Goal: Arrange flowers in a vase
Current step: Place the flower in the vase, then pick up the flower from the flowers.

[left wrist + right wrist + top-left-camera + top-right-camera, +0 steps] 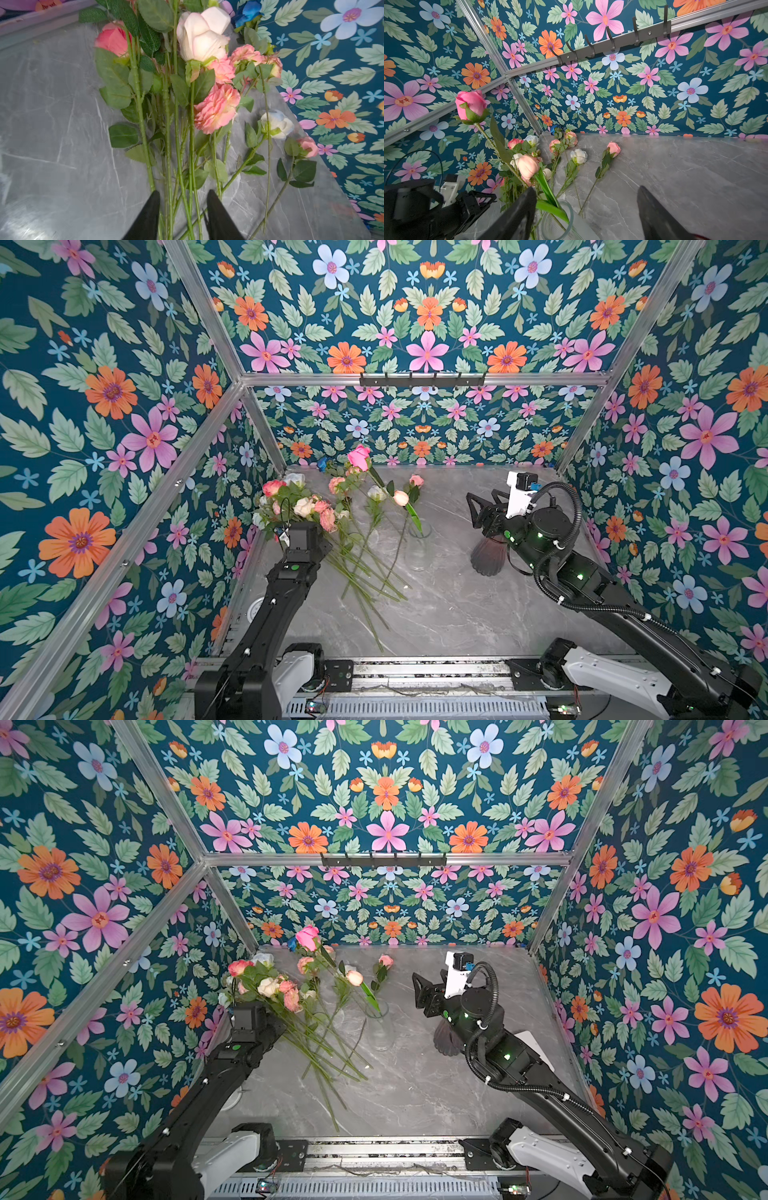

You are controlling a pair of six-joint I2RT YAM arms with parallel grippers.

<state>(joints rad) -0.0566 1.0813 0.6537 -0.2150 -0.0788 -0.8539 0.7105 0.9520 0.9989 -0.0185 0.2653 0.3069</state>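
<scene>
**Left gripper above the stems, two blooms in the vase**

We see most of the flowers [316, 510] lying in a loose heap on the grey marble table [457, 614]. The heap sits left of centre in both top views, heads toward the back wall and green stems fanning toward the lower middle of the frame. A blue flower [323, 463] lies at the back edge of the heap. The left gripper [182, 192] is above the heap. In the left wrist view its jaws stand apart with several stems visible beneath them. The clear glass vase [417, 549] stands upright near the middle of the table, just right of the heap. It holds a pink rose [358, 457], which leans toward the upper left, and a peach bud [401, 497]. The right gripper [473, 511] hovers right of the vase with its jaws wide apart and nothing held. A dark ribbed vase [490, 558] stands beneath that arm, at centre right
</scene>
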